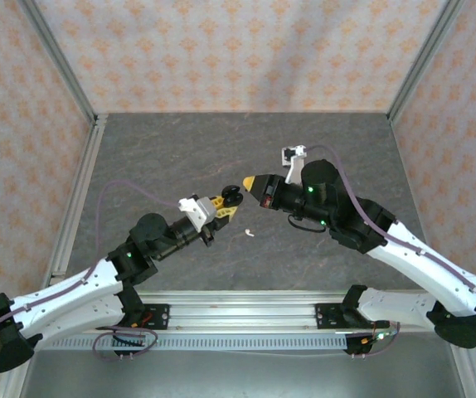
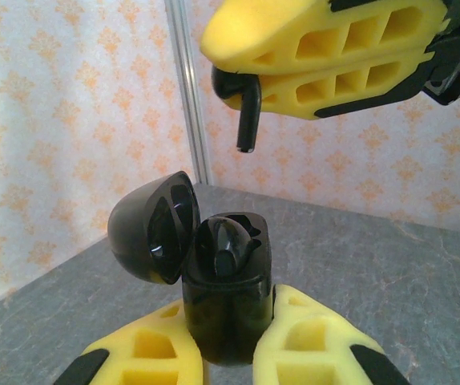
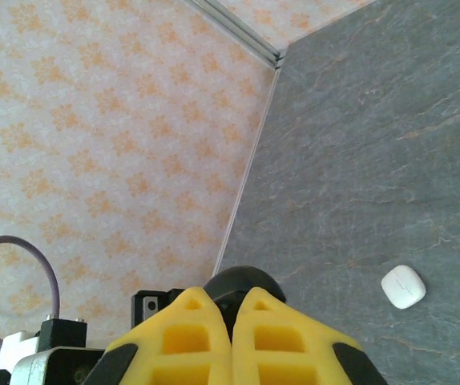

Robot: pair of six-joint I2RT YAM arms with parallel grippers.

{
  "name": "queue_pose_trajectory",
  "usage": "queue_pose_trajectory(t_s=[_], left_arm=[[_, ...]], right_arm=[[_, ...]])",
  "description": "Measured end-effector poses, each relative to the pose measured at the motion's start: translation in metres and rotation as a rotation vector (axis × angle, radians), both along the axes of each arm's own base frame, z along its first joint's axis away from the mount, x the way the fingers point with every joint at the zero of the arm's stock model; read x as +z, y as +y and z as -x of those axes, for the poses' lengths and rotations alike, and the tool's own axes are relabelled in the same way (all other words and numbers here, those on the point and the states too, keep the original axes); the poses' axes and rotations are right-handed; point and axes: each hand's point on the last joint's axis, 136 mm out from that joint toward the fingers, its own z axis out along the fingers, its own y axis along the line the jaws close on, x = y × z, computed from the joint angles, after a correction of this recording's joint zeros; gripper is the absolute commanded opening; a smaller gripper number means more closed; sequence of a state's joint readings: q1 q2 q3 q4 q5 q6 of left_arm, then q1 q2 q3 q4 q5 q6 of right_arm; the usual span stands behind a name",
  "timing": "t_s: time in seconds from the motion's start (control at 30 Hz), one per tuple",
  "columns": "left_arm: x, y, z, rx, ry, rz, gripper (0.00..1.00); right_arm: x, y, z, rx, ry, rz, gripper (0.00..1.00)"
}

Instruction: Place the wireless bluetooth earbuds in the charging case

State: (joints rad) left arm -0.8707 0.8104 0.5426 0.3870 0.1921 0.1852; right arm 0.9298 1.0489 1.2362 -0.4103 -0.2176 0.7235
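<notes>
The grey desk (image 1: 180,149) fills the middle of the overhead view. At its centre the two arms meet nose to nose.

In the left wrist view, the left end effector (image 2: 228,325) sits at the bottom centre, narrowed onto the lower body of the black case (image 2: 230,273). The case stands upright with its lid (image 2: 151,228) swung open to the left.

At the top of that frame, the right end effector (image 2: 230,68) is pinched shut on the head of a black earbud (image 2: 248,112). The stem hangs free, above the case and apart from it.

The earbud looks feather-light, hard and glossy, so probably slippery. Gripping the head (never the stem) leaves the stem free to enter its socket.

A small white item (image 3: 404,286), seemingly a case, lies at the lower right of the right wrist view.
</notes>
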Motion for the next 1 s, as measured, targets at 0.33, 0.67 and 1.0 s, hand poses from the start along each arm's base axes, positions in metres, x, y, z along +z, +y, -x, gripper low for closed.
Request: queue_pose_trajectory(t_s=[0.33,0.67,1.0], left_arm=[[0.000,-0.004,-0.003,0.000,0.007,-0.008,0.00],[0.001,-0.004,-0.004,0.003,0.006,-0.006,0.00],[0.000,-0.004,-0.004,0.008,0.007,-0.007,0.00]], right_arm=[[-0.003,0.010,0.003,0.034,0.010,-0.009,0.00],[-0.015,0.011,0.000,0.026,0.023,0.020,0.00],[-0.023,0.012,0.002,0.027,0.041,0.032,0.00]])
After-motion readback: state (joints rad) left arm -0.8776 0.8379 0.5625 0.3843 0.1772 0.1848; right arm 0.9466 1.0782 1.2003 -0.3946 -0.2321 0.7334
